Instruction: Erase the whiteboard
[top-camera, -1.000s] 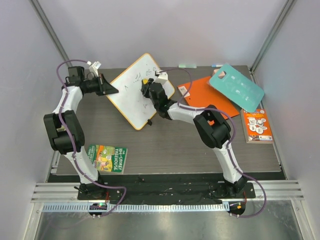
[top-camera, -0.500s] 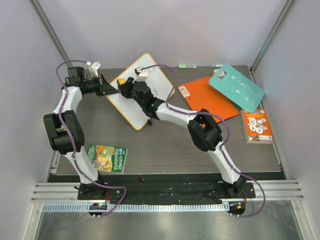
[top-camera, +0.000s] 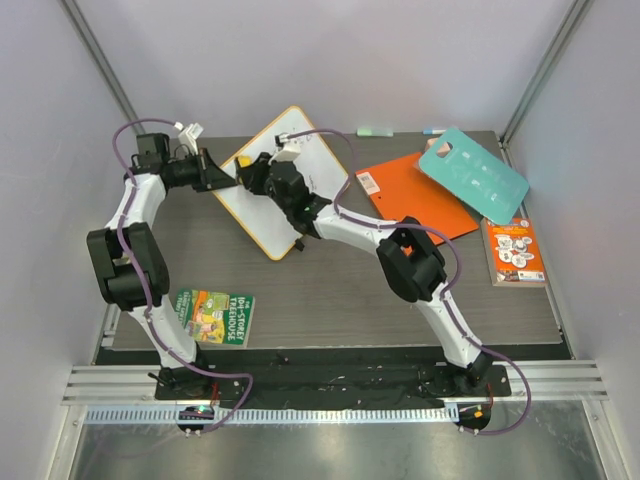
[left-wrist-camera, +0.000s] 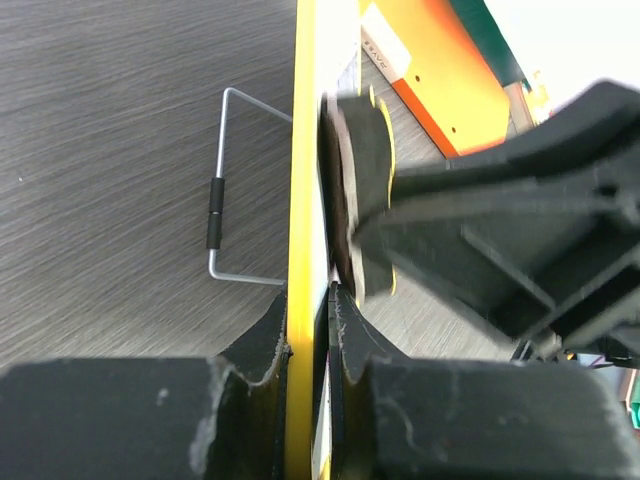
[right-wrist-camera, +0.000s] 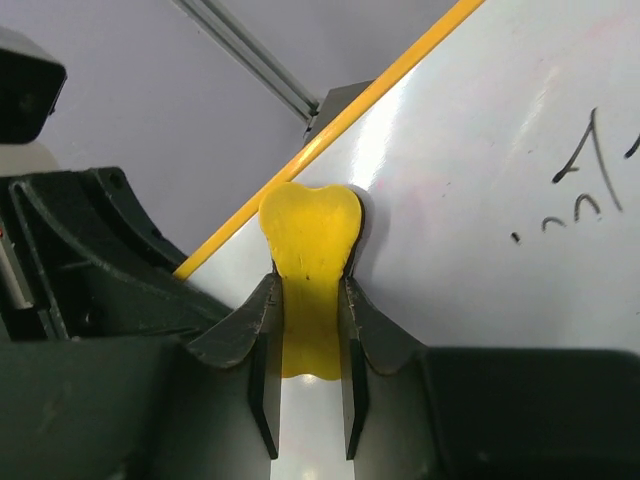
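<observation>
The whiteboard (top-camera: 262, 210), white with a thin yellow rim, stands tilted at the back left of the table. My left gripper (top-camera: 228, 176) is shut on its left edge (left-wrist-camera: 303, 200). My right gripper (top-camera: 252, 172) is shut on a yellow eraser (right-wrist-camera: 308, 240) and presses it against the board's face near that same edge. The eraser also shows in the top view (top-camera: 243, 160) and edge-on in the left wrist view (left-wrist-camera: 362, 190). Black handwriting (right-wrist-camera: 590, 160) shows on the board to the right of the eraser. A wire stand (left-wrist-camera: 225, 190) sticks out behind the board.
An orange book (top-camera: 415, 195) and a teal card (top-camera: 472, 175) lie at the back right. A small orange booklet (top-camera: 515, 252) lies at the right edge. A green booklet (top-camera: 212, 315) lies at the front left. Two markers (top-camera: 375, 131) lie at the back edge.
My right gripper has swept the eraser leftward across the board, from its right part to near the left edge by my left gripper. The left arm has not moved.
</observation>
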